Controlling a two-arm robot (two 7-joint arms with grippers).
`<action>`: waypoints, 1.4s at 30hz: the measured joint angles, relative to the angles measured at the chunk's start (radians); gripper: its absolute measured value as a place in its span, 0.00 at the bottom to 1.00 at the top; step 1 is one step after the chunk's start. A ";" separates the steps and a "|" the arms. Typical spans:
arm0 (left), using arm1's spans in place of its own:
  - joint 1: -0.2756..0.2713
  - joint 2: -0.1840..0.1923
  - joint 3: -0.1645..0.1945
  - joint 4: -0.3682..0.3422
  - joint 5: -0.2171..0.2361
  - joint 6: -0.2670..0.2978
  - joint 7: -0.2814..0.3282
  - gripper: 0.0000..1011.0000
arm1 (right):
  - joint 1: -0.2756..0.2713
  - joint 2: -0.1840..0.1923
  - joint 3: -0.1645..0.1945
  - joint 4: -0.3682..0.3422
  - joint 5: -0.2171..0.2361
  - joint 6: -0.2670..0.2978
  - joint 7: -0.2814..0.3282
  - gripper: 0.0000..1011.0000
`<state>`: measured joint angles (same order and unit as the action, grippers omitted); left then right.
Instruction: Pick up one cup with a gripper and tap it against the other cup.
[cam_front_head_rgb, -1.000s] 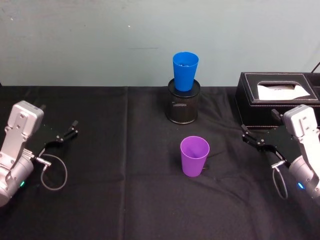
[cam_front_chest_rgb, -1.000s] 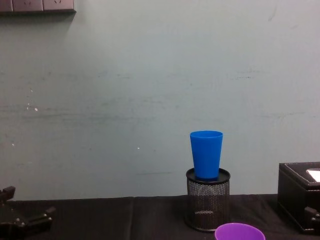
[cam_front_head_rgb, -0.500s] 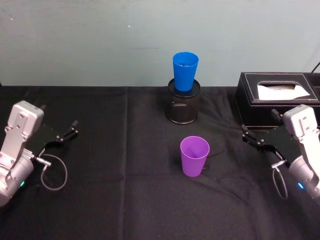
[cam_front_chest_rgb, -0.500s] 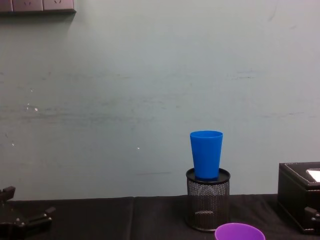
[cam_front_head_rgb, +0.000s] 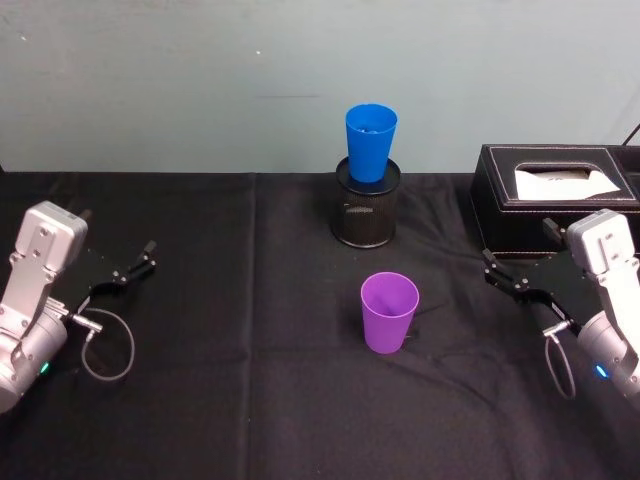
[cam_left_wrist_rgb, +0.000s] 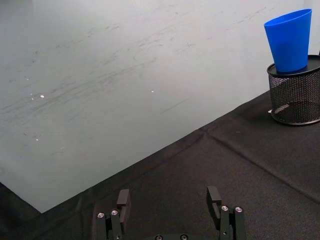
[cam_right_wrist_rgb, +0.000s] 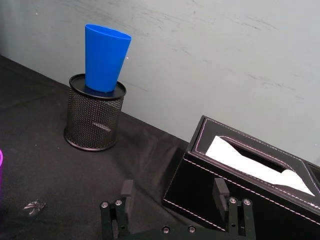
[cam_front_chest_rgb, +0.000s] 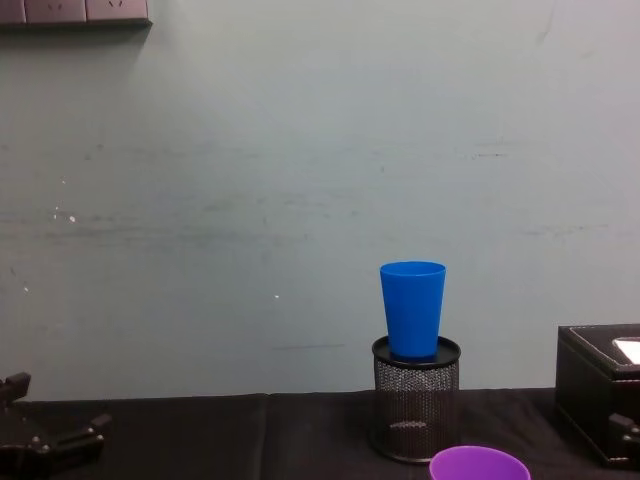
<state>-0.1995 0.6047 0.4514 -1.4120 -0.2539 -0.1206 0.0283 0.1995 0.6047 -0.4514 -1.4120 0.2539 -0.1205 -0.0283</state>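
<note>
Left gripper (cam_left_wrist_rgb: 168, 199) jaws spread wide, empty, right gripper (cam_right_wrist_rgb: 173, 188) likewise, purple cup (cam_front_head_rgb: 389, 312) standing untouched between them

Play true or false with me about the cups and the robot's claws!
1. The blue cup sits in the top of the black mesh pen holder. True.
2. The purple cup stands upright on the black cloth. True.
3. The right gripper is holding the purple cup. False: it is open and empty, over by the tissue box, apart from the cup.
4. The left gripper is shut tight. False: its fingers are spread open with nothing between them, at the left side of the table.
</note>
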 joint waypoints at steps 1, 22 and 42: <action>0.000 0.000 0.000 0.000 0.000 0.000 0.000 0.99 | 0.000 0.000 0.000 0.000 0.000 0.000 0.000 0.99; 0.000 0.000 0.000 0.000 0.000 0.000 0.000 0.99 | -0.240 0.038 0.055 -0.187 0.152 -0.134 0.200 0.99; 0.000 0.000 0.000 0.000 0.000 0.000 0.000 0.99 | -0.141 -0.090 -0.007 -0.082 0.082 -0.093 0.283 0.99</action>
<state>-0.1995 0.6047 0.4514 -1.4120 -0.2539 -0.1206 0.0283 0.0586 0.5149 -0.4589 -1.4941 0.3357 -0.2134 0.2552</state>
